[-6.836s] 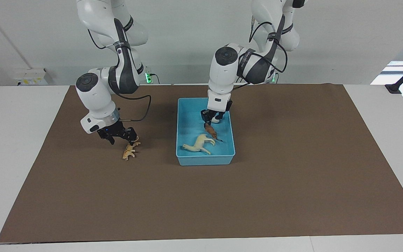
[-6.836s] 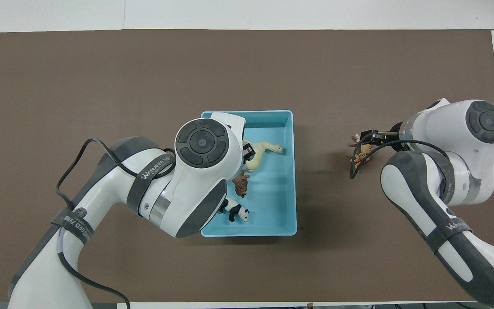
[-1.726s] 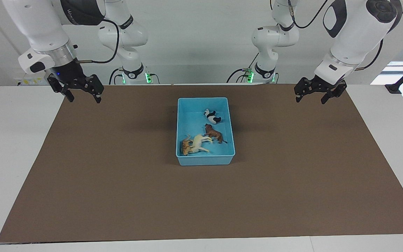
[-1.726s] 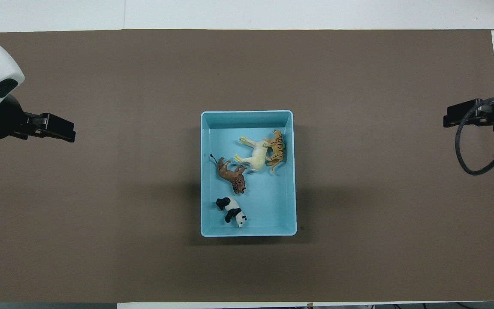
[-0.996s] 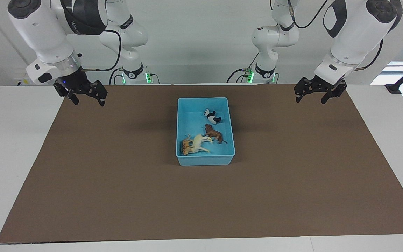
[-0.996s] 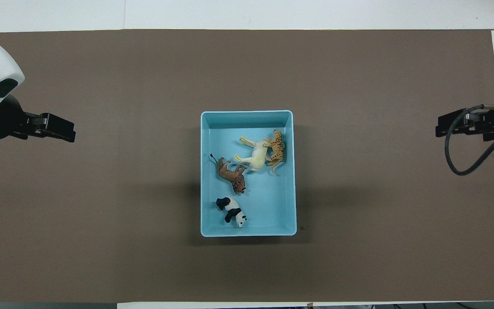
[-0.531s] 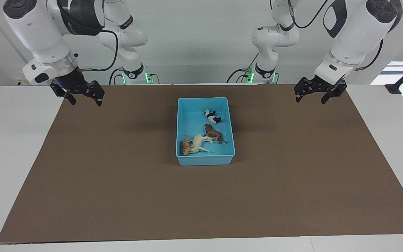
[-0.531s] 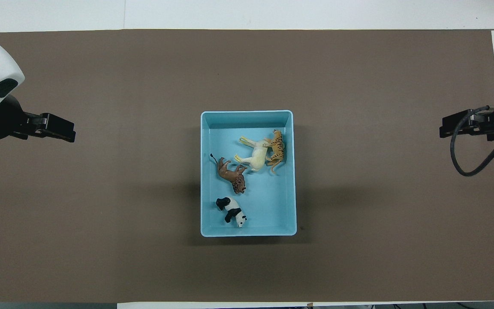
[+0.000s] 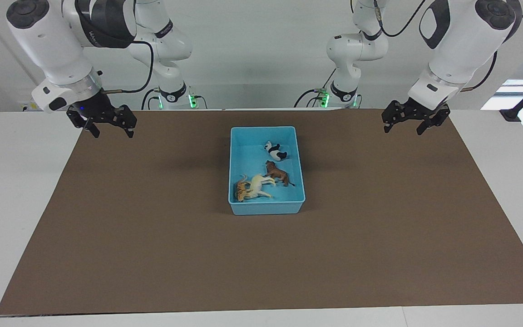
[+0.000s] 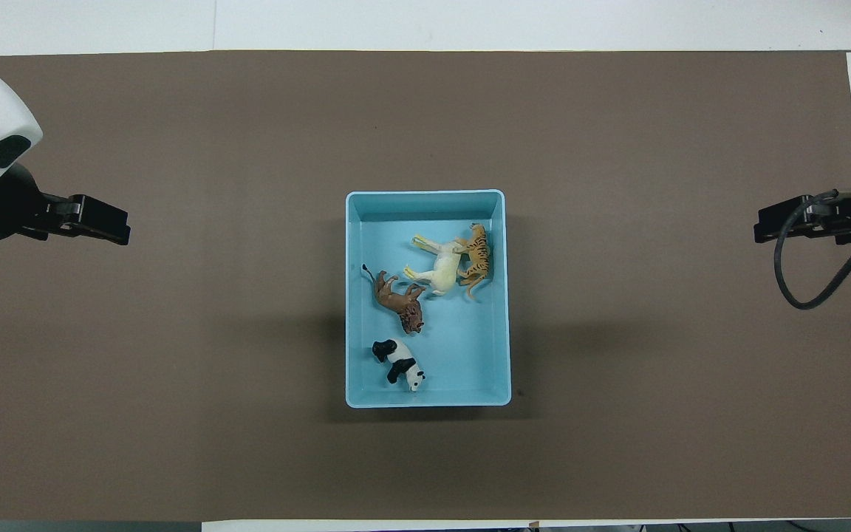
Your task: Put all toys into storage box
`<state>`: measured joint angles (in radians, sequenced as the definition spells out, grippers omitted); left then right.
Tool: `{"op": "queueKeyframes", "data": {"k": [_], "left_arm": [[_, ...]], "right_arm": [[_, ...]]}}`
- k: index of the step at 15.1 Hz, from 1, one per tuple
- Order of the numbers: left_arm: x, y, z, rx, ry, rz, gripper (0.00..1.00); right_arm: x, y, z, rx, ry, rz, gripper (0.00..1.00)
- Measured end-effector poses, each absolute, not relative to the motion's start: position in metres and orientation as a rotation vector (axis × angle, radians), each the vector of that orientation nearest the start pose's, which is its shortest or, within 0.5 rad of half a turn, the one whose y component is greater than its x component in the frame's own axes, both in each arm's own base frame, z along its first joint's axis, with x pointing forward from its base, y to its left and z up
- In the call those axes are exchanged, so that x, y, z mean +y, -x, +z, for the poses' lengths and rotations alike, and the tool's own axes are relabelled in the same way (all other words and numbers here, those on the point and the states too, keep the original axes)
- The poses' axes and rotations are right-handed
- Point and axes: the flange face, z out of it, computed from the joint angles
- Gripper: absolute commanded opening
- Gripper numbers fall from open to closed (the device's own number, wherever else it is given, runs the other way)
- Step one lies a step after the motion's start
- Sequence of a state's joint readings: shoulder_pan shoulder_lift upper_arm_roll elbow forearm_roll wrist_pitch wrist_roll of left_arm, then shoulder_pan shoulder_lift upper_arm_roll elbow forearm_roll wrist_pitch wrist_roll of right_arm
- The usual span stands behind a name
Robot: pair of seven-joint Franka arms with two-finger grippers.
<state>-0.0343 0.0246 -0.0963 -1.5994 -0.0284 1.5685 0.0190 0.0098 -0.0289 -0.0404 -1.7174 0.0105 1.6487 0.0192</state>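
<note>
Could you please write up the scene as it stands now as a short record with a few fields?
storage box: light blue bin at the middle of the brown mat
toys in box: panda, lion, cream long-necked animal, tiger
toys outside box: none seen
nearest the robots: the panda
touching: the cream animal and the tiger lie against each other
left gripper: open, holding nothing, over the mat's edge at the left arm's end
right gripper: open, holding nothing, over the mat's edge at the right arm's end
task: looks complete
</note>
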Motion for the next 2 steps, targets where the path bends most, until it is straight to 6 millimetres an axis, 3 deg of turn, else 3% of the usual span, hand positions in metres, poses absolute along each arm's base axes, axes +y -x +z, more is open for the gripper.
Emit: {"op": "queueKeyframes", "data": {"k": [2], "left_arm": [[-0.0753,-0.5549,0.5972,0.236,3.159,0.090,1.00]], "right_arm": [[-0.0160,-0.5478,0.5777,0.079,3.128,0.062,1.00]]}}
